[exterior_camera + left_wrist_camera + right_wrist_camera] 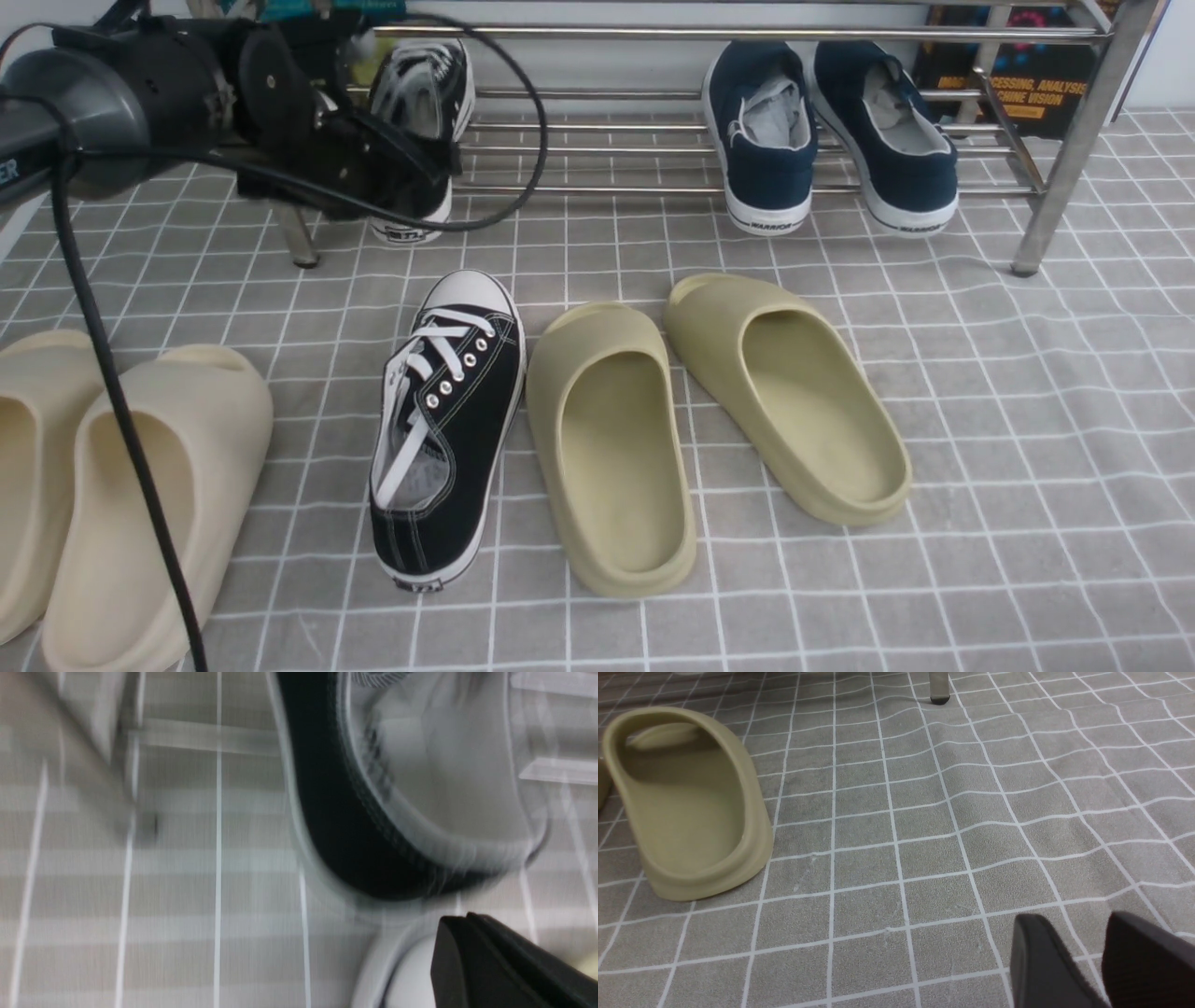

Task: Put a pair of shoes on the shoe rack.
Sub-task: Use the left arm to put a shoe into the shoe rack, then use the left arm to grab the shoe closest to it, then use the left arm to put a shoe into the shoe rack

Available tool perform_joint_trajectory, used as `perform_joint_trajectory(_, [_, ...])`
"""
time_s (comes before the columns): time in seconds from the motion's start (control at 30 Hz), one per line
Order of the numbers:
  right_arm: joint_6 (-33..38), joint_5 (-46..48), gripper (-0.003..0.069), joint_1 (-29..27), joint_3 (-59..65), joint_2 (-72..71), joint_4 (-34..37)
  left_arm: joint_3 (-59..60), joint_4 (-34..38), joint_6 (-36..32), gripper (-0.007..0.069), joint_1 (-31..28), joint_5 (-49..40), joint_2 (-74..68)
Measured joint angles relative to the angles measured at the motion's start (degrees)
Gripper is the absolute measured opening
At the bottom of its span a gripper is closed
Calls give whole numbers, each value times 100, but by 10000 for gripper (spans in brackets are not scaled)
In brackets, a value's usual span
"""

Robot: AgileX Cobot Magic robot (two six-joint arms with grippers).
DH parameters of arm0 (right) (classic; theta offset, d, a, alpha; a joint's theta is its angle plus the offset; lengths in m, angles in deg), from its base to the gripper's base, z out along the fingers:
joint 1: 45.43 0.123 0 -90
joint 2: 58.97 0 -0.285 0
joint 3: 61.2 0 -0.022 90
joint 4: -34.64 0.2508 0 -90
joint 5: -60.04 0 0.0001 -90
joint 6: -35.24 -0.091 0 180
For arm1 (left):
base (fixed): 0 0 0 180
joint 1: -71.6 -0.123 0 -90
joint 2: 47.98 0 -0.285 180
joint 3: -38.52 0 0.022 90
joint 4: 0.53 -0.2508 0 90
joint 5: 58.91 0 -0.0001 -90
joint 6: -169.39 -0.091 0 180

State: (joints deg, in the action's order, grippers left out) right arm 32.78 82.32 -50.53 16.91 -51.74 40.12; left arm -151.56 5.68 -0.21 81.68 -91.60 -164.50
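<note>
One black sneaker [425, 103] stands on the lower shelf of the steel shoe rack [653, 149], at its left end, heel toward me. The other black sneaker [448, 420] lies on the grey checked cloth in front of the rack, toe toward it. My left gripper [439, 173] hovers at the racked sneaker's heel. In the blurred left wrist view its fingers [460, 921] are pressed together with nothing between them. The sneaker's heel [336, 826] is just beyond them, apart. My right gripper [1078, 933] is low over bare cloth, a narrow gap between its fingers, empty. It is not in the front view.
Two navy slip-ons [766, 140] [896, 140] sit on the rack's right half. Two olive slippers [611, 439] [794, 392] lie right of the floor sneaker, and two cream slippers [159, 504] at the near left. The left arm's cable [121, 411] hangs over them. One olive slipper [686, 802] is left of the right gripper.
</note>
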Motion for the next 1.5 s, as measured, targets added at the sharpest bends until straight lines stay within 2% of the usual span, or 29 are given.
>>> perform_joint_trajectory(0.13, [0,0,239,0,0,0,0,0,58,133,13,0,-1721,386])
perform_joint_trajectory(0.2, [0,0,239,0,0,0,0,72,138,133,79,0,-2136,589])
perform_joint_trajectory(0.23, [0,0,239,0,0,0,0,72,150,133,79,0,-2173,630])
perform_joint_trajectory(0.4, [0,0,239,0,0,0,0,793,544,-18,380,0,-2684,861])
perform_joint_trajectory(0.47, [0,0,239,0,0,0,0,1145,726,-196,452,0,-2581,861])
perform_joint_trajectory(0.53, [0,0,239,0,0,0,0,1373,802,-287,475,0,-2463,861])
perform_joint_trajectory(0.57, [6,0,239,0,0,0,0,1666,851,-345,472,0,-2103,854])
perform_joint_trajectory(0.6, [6,0,239,0,0,0,0,1693,856,-345,469,0,-2103,845])
perform_joint_trajectory(0.67, [6,0,239,0,0,0,0,1892,856,-365,372,0,-1676,742])
perform_joint_trajectory(0.7, [6,0,239,0,0,0,0,1901,856,-365,359,0,-1632,735])
perform_joint_trajectory(0.73, [6,0,239,0,0,0,0,1914,886,-365,227,0,-1496,686])
perform_joint_trajectory(0.77, [6,0,239,0,0,0,0,1914,892,-365,209,0,-1480,685])
perform_joint_trajectory(0.8, [6,0,239,0,0,0,0,1905,955,-370,85,0,-1471,691])
perform_joint_trajectory(0.83, [6,0,239,0,0,0,0,1858,1007,-400,4,0,-1566,709])
perform_joint_trajectory(0.87, [6,0,239,0,0,0,0,1794,1038,-445,-14,0,-1666,739])
perform_joint_trajectory(1.1, [6,0,239,0,0,0,0,822,1116,-665,-13,0,-2917,1242])
perform_joint_trajectory(1.23, [6,0,239,0,0,0,0,78,1163,-596,-13,0,-3025,1183])
perform_joint_trajectory(1.5, [10,0,239,0,0,0,0,-1567,1388,-541,-13,0,-3382,70])
